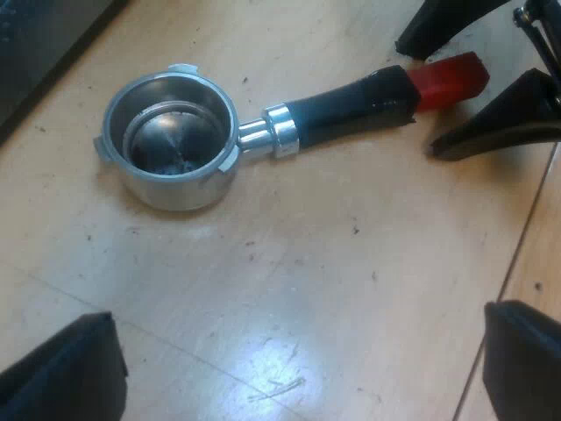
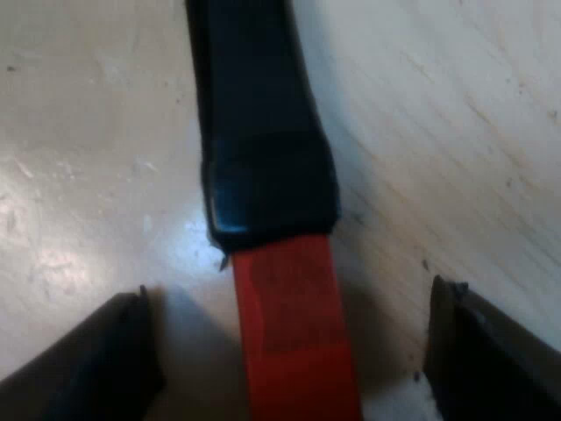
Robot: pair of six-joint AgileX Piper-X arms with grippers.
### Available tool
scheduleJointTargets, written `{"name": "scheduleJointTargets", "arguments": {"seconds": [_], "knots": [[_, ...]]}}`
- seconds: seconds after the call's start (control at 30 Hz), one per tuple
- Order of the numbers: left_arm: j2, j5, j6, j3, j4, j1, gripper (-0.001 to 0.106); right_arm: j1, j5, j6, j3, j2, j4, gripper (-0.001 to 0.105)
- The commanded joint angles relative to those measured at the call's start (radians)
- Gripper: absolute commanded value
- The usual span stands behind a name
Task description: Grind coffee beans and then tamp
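The metal holder (image 1: 171,140) lies loose on the wooden table, its empty basket facing up. Its dark handle (image 1: 346,110) ends in a red tip (image 1: 449,77). My right gripper (image 1: 456,88) straddles that red tip, one black finger on each side, apart from it. In the right wrist view the handle (image 2: 259,123) and red end (image 2: 294,324) lie between my open right gripper's (image 2: 294,351) fingers (image 2: 88,368), with gaps on both sides. My left gripper (image 1: 298,368) hovers open above the bare table, short of the holder, with nothing between its fingers.
The light wooden tabletop (image 1: 333,289) carries a few dark specks and a seam near the right gripper. A dark object's edge (image 1: 35,44) sits beyond the holder's basket.
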Motion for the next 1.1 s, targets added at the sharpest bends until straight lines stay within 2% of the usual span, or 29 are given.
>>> {"name": "scheduleJointTargets", "arguments": {"seconds": [0.03, 0.2, 0.27, 0.33, 0.43, 0.5, 0.53, 0.57, 0.67, 0.7, 0.77, 0.83, 1.03, 1.07, 1.1], "knots": [[-0.003, -0.035, 0.008, -0.003, -0.002, -0.007, 0.085, -0.004, -0.003, -0.014, -0.058, 0.011, 0.266, 0.068], [-0.006, -0.113, 0.008, -0.042, 0.022, -0.007, 0.085, -0.004, 0.000, -0.001, -0.173, -0.063, 0.416, 0.068], [-0.006, -0.120, 0.006, -0.063, 0.029, -0.007, 0.085, -0.004, 0.000, 0.011, -0.205, -0.090, 0.448, 0.068], [-0.006, -0.129, -0.004, -0.083, 0.028, -0.007, 0.085, -0.004, 0.000, 0.012, -0.225, -0.113, 0.457, 0.068], [-0.006, -0.180, -0.047, -0.115, 0.028, -0.007, 0.085, 0.002, -0.004, 0.010, -0.277, -0.185, 0.441, 0.068], [-0.006, -0.222, -0.049, -0.149, 0.054, -0.007, 0.085, 0.002, -0.004, 0.010, -0.292, -0.210, 0.418, 0.068], [-0.006, -0.243, -0.049, -0.166, 0.071, -0.007, 0.085, 0.002, -0.004, -0.003, -0.294, -0.226, 0.400, 0.067], [-0.006, -0.268, -0.049, -0.186, 0.094, -0.007, 0.085, 0.002, -0.004, -0.054, -0.295, -0.263, 0.328, 0.067], [-0.006, -0.326, -0.058, -0.228, 0.148, -0.007, 0.085, 0.002, -0.004, -0.133, -0.295, -0.298, 0.227, 0.067], [-0.006, -0.340, -0.073, -0.239, 0.163, -0.007, 0.085, 0.002, -0.004, -0.145, -0.295, -0.300, 0.205, 0.067], [-0.006, -0.398, -0.144, -0.264, 0.195, -0.007, 0.085, 0.002, -0.012, -0.217, -0.295, -0.301, 0.126, 0.067], [-0.006, -0.427, -0.187, -0.277, 0.207, -0.007, 0.085, 0.002, -0.040, -0.276, -0.290, -0.298, 0.065, 0.067], [-0.006, -0.445, -0.234, -0.284, 0.207, -0.007, 0.085, 0.002, -0.113, -0.335, -0.246, -0.298, -0.101, 0.064], [-0.006, -0.485, -0.280, -0.284, 0.218, 0.005, 0.085, 0.002, -0.111, -0.335, -0.218, -0.298, -0.177, 0.064], [-0.006, -0.484, -0.290, -0.284, 0.218, 0.024, 0.085, 0.002, -0.100, -0.335, -0.205, -0.298, -0.211, 0.064]]}}
